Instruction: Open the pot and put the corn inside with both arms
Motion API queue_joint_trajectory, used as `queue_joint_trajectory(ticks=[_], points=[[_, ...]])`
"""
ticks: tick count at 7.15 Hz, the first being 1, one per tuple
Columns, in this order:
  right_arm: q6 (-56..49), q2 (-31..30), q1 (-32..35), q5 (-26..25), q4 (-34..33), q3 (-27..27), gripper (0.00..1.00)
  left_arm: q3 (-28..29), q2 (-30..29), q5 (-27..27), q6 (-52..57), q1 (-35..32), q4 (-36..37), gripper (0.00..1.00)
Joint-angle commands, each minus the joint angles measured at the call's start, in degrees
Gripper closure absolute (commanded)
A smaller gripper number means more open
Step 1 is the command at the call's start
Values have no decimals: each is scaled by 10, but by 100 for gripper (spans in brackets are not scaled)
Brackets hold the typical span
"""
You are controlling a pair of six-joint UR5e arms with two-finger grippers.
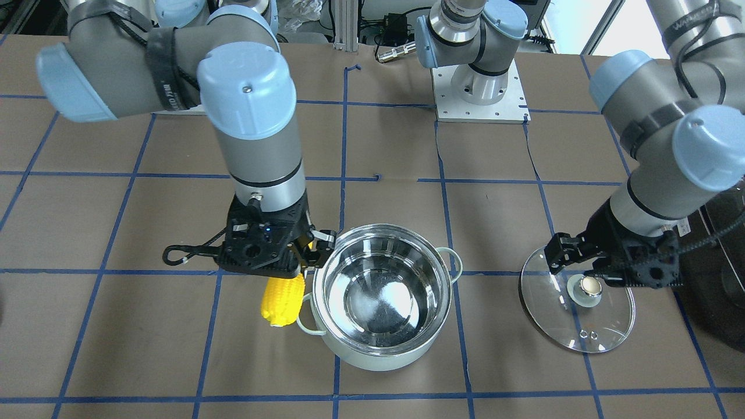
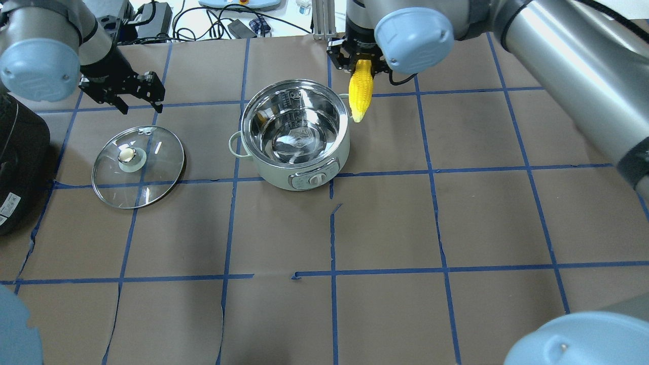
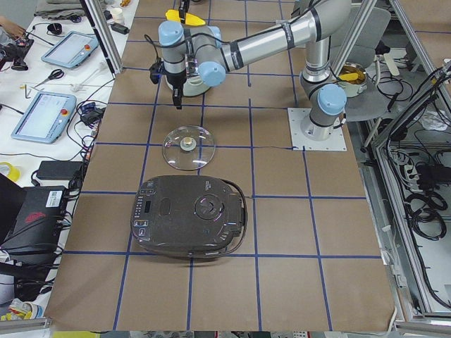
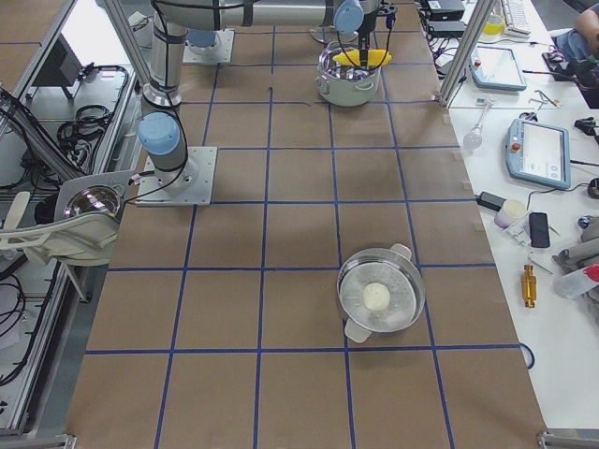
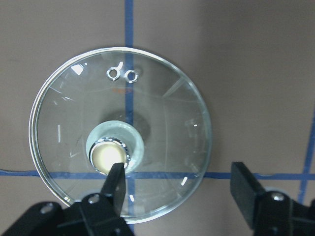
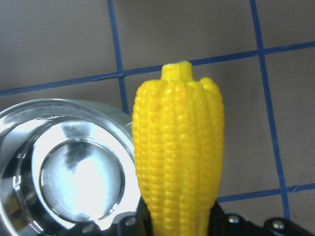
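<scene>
Brown paper with a blue tape grid covers the table [image 2: 385,228]. The pot [image 2: 268,172] stands on it uncovered. The right gripper [image 2: 361,66] pinches the corn [image 2: 360,94] around its middle, roughly level, just outside the pot's rim. The left gripper [image 2: 141,104] is spread wide and empty above the glass lid [image 2: 157,172], which lies flat well apart from the pot.

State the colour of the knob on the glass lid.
Cream-beige, on a pale green base; the knob shows best in the left wrist view.
</scene>
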Motion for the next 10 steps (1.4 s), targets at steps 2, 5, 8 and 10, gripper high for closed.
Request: queue_joint_trajectory(ticks=[2, 5, 8, 10], points=[[98, 85, 59, 3, -20, -57, 100, 26, 92, 0, -73, -89, -105, 22], [97, 98, 71, 7, -21, -55, 93, 7, 142, -10, -73, -111, -161, 20], [96, 99, 72, 37, -50, -31, 20, 9, 158, -15, -64, -103, -164, 15], [103, 96, 71, 38, -49, -31, 0, 2, 170, -12, -64, -103, -180, 13]])
